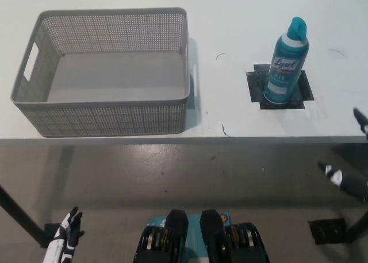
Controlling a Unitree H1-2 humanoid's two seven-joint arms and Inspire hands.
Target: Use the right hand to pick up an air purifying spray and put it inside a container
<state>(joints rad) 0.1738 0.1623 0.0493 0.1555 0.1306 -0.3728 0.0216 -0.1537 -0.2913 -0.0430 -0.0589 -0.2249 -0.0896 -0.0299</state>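
Your view looks steeply down on a white desk that fills the upper half of the picture, with a grey concrete floor below its front edge. On the desk at about ten o'clock sits a grey perforated basket, rectangular, with cut-out handles in its short walls; nothing lies inside it. At about two o'clock from the picture's centre you find the air purifying spray, a teal can with a lighter teal cap and a Lysol label, standing upright on a square marked out in black tape. It stands well apart from the basket, at three o'clock from it.

Your right hand shows only as black and white parts at the picture's right edge, at four o'clock from the can and clear of it, by the desk's front edge; you cannot tell how its fingers are set. Your white left hand rests low at seven o'clock, over the floor, fingers spread and holding nothing.
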